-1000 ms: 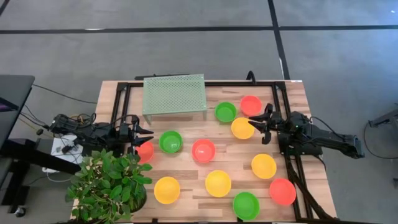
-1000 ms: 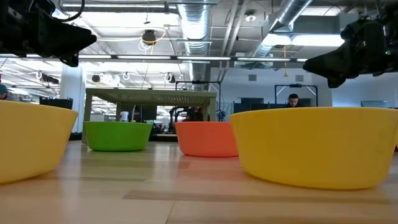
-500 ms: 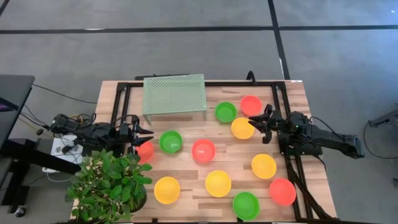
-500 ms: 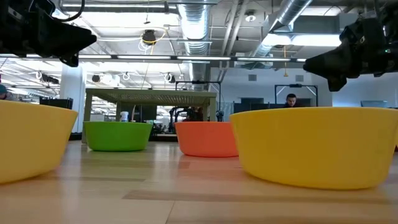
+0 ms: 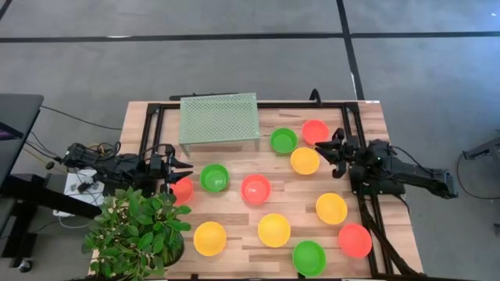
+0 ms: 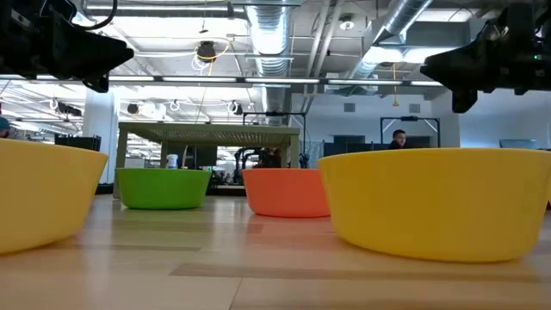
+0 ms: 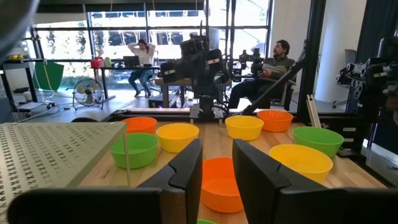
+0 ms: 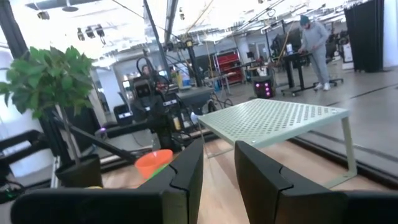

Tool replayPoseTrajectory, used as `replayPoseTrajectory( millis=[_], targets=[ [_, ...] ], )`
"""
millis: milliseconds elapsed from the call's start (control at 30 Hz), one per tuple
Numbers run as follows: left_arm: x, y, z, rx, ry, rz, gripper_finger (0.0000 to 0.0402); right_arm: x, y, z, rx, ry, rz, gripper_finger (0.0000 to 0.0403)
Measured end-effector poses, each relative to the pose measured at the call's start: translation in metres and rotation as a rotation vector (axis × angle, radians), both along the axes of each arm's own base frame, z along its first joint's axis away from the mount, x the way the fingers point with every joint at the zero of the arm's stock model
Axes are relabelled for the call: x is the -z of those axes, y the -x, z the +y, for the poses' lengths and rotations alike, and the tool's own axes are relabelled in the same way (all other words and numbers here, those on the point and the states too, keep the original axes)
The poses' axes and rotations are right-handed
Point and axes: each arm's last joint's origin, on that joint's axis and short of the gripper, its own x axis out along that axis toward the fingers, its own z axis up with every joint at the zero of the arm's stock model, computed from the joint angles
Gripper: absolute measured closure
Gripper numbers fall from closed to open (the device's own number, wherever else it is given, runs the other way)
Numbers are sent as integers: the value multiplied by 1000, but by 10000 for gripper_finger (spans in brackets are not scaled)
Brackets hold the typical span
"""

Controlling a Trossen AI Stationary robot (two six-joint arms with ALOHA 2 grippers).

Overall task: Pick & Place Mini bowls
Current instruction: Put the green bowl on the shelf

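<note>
1. While both arms hang above the desk (image 5: 234, 218), no bowl is held; eleven bowls sit spread over the wood.
2. Right end effector (image 5: 334, 150): raised, just beside the yellow bowl (image 5: 305, 161) and near the red bowl (image 5: 316, 131); fingers a little apart, pinching nothing.
3. Left end effector (image 5: 185, 167): at the desk's left edge, near another red bowl (image 5: 183, 191) and a green bowl (image 5: 214, 178); fingers slightly spread, empty.
4. Mesh rack (image 5: 219, 119) stands at the far side; a plant (image 5: 137, 226) is at the near left corner.
</note>
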Motion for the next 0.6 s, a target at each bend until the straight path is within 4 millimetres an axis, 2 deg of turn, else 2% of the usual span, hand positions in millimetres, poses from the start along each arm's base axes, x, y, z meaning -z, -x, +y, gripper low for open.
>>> replayPoseTrajectory(
  millis=[367,500,600],
  targets=[
    [-3,0,0,0,15,-31,311,-8,0,5,-48,94,-46,315],
    [-4,0,0,25,83,-45,311,-21,1,9,-115,117,-132,315],
    [-14,2,1,17,157,-143,311,-24,-1,11,-134,123,-160,315]
  ],
)
